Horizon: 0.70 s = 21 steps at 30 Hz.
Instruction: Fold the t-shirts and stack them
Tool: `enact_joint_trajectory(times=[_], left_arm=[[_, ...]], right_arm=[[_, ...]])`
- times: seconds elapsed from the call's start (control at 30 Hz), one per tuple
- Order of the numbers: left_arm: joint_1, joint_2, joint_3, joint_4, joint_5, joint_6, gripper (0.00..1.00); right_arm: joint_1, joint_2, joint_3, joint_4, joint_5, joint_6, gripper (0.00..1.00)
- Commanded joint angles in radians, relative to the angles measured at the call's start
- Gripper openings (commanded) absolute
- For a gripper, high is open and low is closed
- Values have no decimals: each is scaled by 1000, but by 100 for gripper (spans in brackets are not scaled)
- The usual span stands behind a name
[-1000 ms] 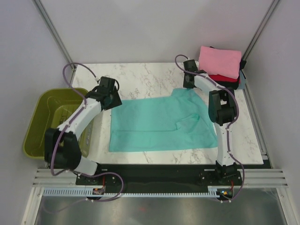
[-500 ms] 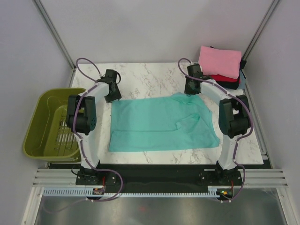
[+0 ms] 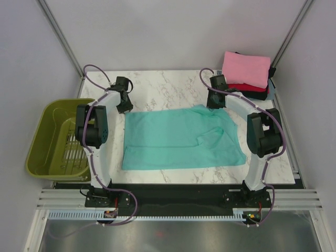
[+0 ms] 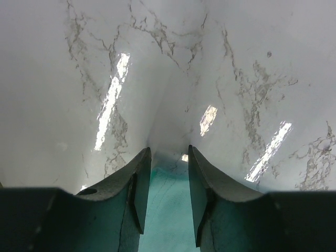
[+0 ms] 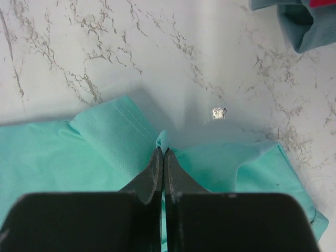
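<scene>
I'm pinching the tee's (image 3: 178, 139) 1 o'clock edge with my right gripper (image 5: 161, 151), left gripper (image 4: 168, 150) straddling its 11 o'clock corner, jaws apart.

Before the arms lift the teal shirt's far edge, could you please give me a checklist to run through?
1. The right hand is shut on the far edge of the teal shirt: ok.
2. The left hand is shut on the far-left corner: not ok, jaws straddle the cloth, gap showing.
3. The teal shirt lies apart from the folded stack: ok.
4. The basket lies apart from the shirt: ok.
</scene>
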Motion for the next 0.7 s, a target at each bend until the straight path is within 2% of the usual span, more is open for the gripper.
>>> enact_joint_trajectory(times=[0.0,0.4,0.6,0.67], left_arm=[[0,1,-30,24,24,-35,41],[-23,-20,-99,32,37,-103,42],[-36,-46,-128,33,30,-130,40],[-39,-51,-131,33,30,-132,36]], right_arm=[[-2,-29,-2,28,7,2,0],[-2,-24,-4,28,19,3,0],[-2,-29,-8,27,23,3,0],[-2,-27,-8,28,20,3,0]])
